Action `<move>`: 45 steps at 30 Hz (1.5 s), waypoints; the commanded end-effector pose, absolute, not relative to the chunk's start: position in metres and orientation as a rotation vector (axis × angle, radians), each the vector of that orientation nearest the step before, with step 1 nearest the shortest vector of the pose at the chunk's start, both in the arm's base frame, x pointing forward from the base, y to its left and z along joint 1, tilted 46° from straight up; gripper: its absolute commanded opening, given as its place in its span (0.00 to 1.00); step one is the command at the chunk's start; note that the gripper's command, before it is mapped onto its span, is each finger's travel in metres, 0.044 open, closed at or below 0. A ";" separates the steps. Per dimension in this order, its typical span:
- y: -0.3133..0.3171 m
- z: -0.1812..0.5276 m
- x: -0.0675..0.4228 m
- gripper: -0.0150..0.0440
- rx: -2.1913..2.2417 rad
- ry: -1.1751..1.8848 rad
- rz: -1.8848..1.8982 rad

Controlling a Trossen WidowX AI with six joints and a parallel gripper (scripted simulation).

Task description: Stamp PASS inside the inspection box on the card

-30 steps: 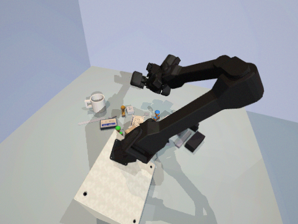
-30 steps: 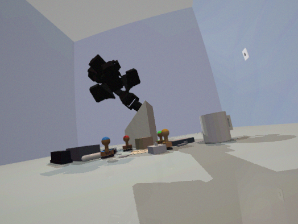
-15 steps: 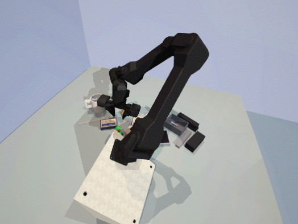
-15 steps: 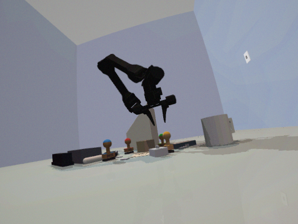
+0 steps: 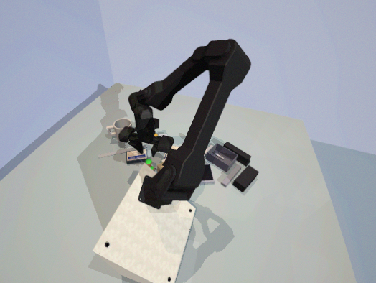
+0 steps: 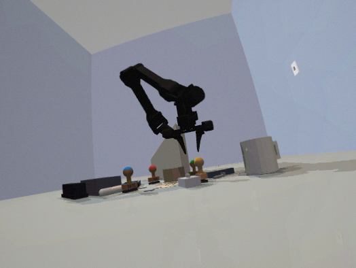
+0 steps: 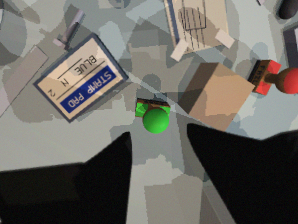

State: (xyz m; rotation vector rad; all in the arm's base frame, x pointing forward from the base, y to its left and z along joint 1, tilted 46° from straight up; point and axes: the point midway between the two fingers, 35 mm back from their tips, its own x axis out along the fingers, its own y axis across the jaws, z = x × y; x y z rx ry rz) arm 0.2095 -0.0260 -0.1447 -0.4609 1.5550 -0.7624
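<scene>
My gripper (image 5: 148,153) (image 6: 191,152) (image 7: 159,133) points down, partly open, with nothing between its fingers. It hangs above the green-knobbed stamp (image 5: 148,161) (image 6: 192,162) (image 7: 156,121), which stands upright on the bench, its knob just ahead of the fingertips in the wrist view. Its lettering cannot be read. The blue-labelled stamp pad (image 5: 136,156) (image 7: 80,77) lies to its left in the wrist view. The card (image 7: 205,42), with printed lines and a box, lies taped at the top of the wrist view, partly cut off. A red stamp (image 6: 153,169) (image 7: 287,81), blue stamp (image 6: 128,171) and yellow stamp (image 6: 199,161) stand upright.
A wooden block (image 6: 174,173) (image 7: 215,95) sits close to the right of the green stamp in the wrist view. A mug (image 5: 123,126) (image 6: 259,156) stands beyond the pad. A small grey box (image 6: 189,181), a ruler (image 5: 111,154) and a black block (image 5: 245,178) lie around.
</scene>
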 end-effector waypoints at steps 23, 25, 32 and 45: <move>-0.058 -0.176 0.201 0.62 -0.471 1.563 -0.766; -0.060 -0.178 0.201 0.62 -0.471 1.563 -0.767; -0.068 -0.186 0.198 0.62 -0.473 1.563 -0.769; -0.075 -0.192 0.194 0.62 -0.475 1.563 -0.772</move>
